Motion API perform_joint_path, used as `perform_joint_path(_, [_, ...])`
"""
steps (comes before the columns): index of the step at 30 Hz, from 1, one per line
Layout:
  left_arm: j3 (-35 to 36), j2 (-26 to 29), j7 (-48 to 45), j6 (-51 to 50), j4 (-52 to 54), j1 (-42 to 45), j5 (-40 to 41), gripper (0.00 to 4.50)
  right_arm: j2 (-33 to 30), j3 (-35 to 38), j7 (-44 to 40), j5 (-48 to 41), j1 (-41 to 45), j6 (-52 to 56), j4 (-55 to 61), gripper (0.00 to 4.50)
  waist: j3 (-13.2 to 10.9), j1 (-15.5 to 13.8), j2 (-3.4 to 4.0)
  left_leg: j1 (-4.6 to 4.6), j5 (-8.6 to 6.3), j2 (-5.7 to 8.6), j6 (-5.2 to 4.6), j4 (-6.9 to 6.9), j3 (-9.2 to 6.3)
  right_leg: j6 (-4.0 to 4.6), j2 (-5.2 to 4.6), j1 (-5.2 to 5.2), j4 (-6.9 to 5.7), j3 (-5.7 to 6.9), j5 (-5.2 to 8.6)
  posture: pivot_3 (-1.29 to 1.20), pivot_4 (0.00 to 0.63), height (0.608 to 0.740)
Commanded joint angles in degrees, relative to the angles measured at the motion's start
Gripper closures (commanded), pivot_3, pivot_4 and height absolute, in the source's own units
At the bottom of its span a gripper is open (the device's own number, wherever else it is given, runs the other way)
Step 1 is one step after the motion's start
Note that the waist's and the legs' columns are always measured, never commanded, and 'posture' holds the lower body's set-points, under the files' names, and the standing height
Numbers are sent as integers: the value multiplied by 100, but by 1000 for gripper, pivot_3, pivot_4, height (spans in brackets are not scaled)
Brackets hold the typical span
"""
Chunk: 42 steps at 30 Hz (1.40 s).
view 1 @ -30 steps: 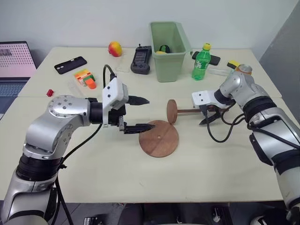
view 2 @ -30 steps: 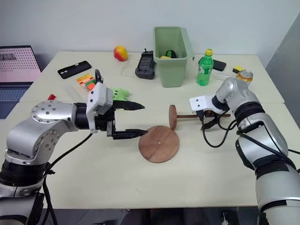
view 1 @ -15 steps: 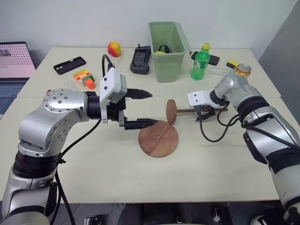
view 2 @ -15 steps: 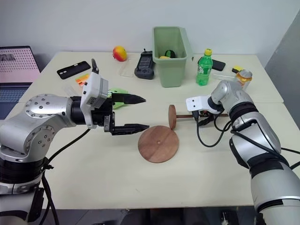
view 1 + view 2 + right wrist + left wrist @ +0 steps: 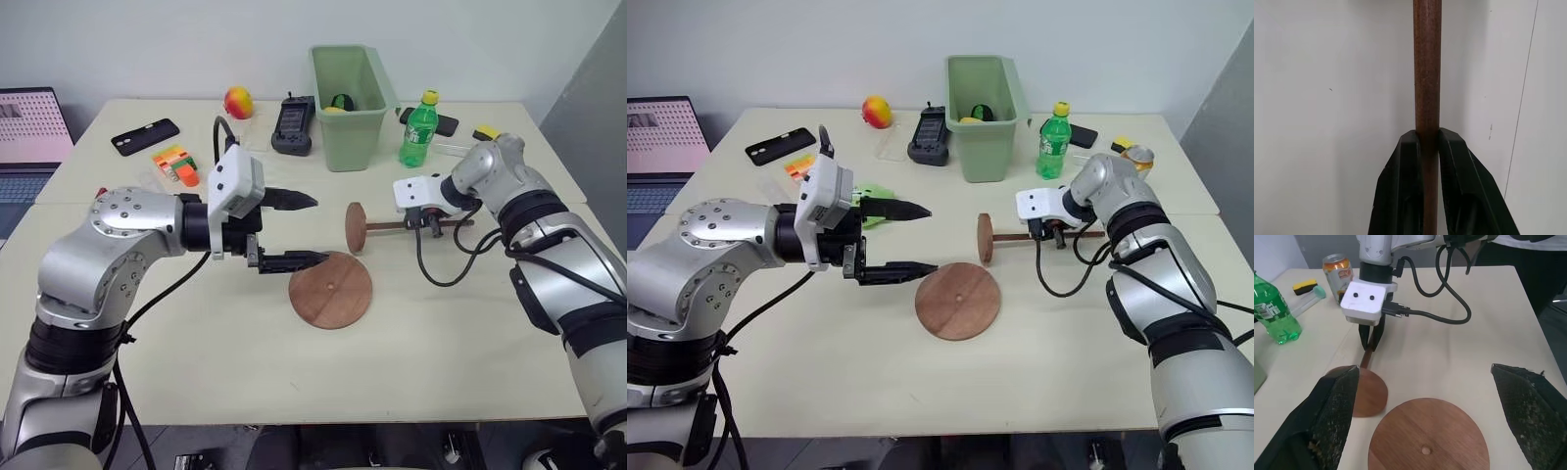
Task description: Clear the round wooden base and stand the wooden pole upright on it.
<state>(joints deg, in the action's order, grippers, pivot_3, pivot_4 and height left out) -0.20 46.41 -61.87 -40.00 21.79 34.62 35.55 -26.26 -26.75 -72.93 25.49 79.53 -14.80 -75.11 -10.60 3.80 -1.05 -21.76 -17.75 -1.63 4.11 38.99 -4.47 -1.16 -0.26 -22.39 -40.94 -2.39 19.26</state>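
- Cream table [image 5: 196,343], cluttered at its far edge; round wooden base [image 5: 330,290] lies flat and bare, just below the left fingertips.
- Right gripper [image 5: 1427,142], spread a second ago, now pinches the wooden pole [image 5: 392,226], rod squeezed between both fingers, pole lying sideways.
- Left gripper [image 5: 306,231] unchanged, spread wide, holding nothing.
- Pick secured; lifting likely comes next.

Looks like a lab or office test room: plain white wall [image 5: 147,39], pale tables [image 5: 196,372] pushed together, laptop [image 5: 29,137] open on an adjoining desk. Scattered test props: phone [image 5: 147,136], green bin [image 5: 351,93], soda bottle [image 5: 419,129], can [image 5: 1338,271], toy fruit [image 5: 239,102].
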Motion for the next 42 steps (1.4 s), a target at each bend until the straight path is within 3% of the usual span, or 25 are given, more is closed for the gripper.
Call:
perform_joint_path(1, [262,-3,149,31,236,-82,148,0,-35,485,-65,-402,89,178,71,4354,0,0,0,-1,0,0,0,0,-1,0,0,0,0,1,0,0,150,740])
perform_joint_path(6, [924,-133,591,206,276,-595,231,0,-120,1266,-231,-1125,198,598,347,4354,0,1,1,0,0,-1,0,0,-1,0,-1,-1,-2,-1,0,0,150,740])
perform_joint_path(10, [1857,-345,1205,-262,1111,-1940,902,0,-90,2383,-188,-2333,-105,1356,1194,4354,-1,47,2,-4,0,-6,-1,-5,-3,0,-3,-10,1,-8,0,0,150,740])
perform_joint_path(13, [2309,-604,1701,-440,1773,-2868,1307,0,140,2918,-38,-3136,-772,2203,2599,4354,0,88,1,-13,-1,-8,-1,-6,-7,0,-6,-14,4,-3,0,0,150,740])
perform_joint_path(17, [2498,-1259,2505,-235,2716,-4205,1373,0,1069,3432,1262,-4312,-2399,3574,5695,4354,2,62,2,-10,-2,-4,-2,-5,-15,0,-11,-6,2,5,0,0,150,740])
perform_joint_path(21, [2485,-1719,2572,465,3203,-5222,936,0,1703,3226,2120,-4989,-3670,4542,7971,4354,-5,-2,14,-7,-3,-3,-3,-5,-16,-1,-11,-4,-9,2,0,0,150,740])
perform_joint_path(24, [2447,-1981,2272,1104,3248,-6009,565,0,2004,3074,2636,-5182,-4375,4730,8835,4354,0,-95,15,3,-11,6,-16,-5,-15,0,-12,4,-7,-1,0,0,150,740])
perform_joint_path(29, [2259,-2144,1787,2057,3010,-6804,40,0,1966,2719,2921,-5099,-5154,4434,9459,4354,0,-158,16,17,-14,9,-22,-7,-12,0,-10,17,2,-3,0,0,150,740])
perform_joint_path(42, [1973,-2044,1900,2559,2482,-6456,-274,0,1689,2195,3070,-4716,-5868,3493,9182,4354,0,-185,15,31,-16,2,-25,-14,-6,1,9,25,3,-10,0,0,150,740])
